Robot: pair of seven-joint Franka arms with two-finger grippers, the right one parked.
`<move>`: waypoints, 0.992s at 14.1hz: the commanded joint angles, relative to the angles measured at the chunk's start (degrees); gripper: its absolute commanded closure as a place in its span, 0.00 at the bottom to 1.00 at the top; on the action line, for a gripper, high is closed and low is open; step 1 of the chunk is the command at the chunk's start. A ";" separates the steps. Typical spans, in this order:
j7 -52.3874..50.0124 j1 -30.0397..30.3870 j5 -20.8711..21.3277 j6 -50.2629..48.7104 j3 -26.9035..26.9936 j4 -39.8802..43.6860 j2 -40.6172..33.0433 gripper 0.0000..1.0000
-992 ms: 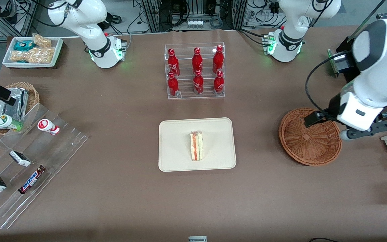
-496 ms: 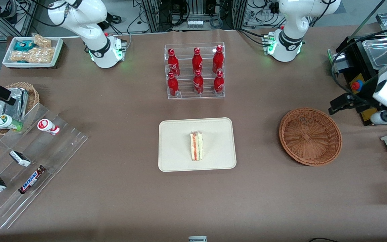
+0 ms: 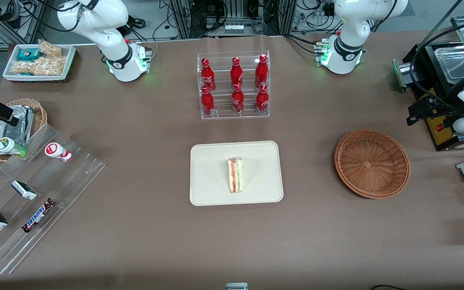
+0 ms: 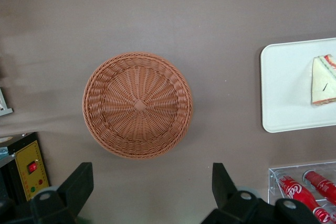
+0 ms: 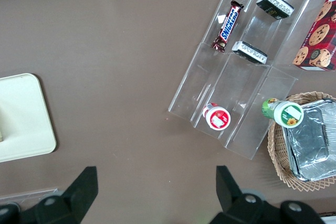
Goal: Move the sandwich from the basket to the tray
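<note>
The sandwich (image 3: 235,175) was seen lying on the tray (image 3: 212,189), roughly at its middle, with its cut edge of red-orange and green layers turned upward; in the left wrist view only part of the sandwich (image 4: 324,73) was shown on the tray (image 4: 283,87). The tray was set flat on the brown table (image 3: 135,241), nearer to the front camera than a clear rack of red bottles (image 3: 234,85). The basket (image 3: 372,163) was found well apart from the tray, toward the working arm's end of the table, with nothing in it; its woven bottom (image 4: 137,104) was fully exposed in the left wrist view. The gripper (image 3: 419,109) was held above the table, clear of the basket and farther from the front camera than it, near a black box with a yellow panel (image 3: 441,129). Its fingers (image 4: 79,184) were spread wide apart in the left wrist view, with nothing between them. Toward the parked arm's end, a clear stepped display (image 3: 34,193) with snack bars and a lighter wicker basket of foil packets (image 3: 14,127) were noted.
</note>
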 commanded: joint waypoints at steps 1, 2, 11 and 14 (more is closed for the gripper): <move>0.80 0.39 0.92 -1.71 -0.86 -0.10 -0.76 0.00; 0.80 0.39 0.83 -1.80 -0.86 -0.11 -0.94 0.00; 0.28 0.39 0.83 -4.44 -2.09 0.24 -1.64 0.00; 0.28 0.39 1.01 -4.70 -2.88 -0.02 -1.73 0.00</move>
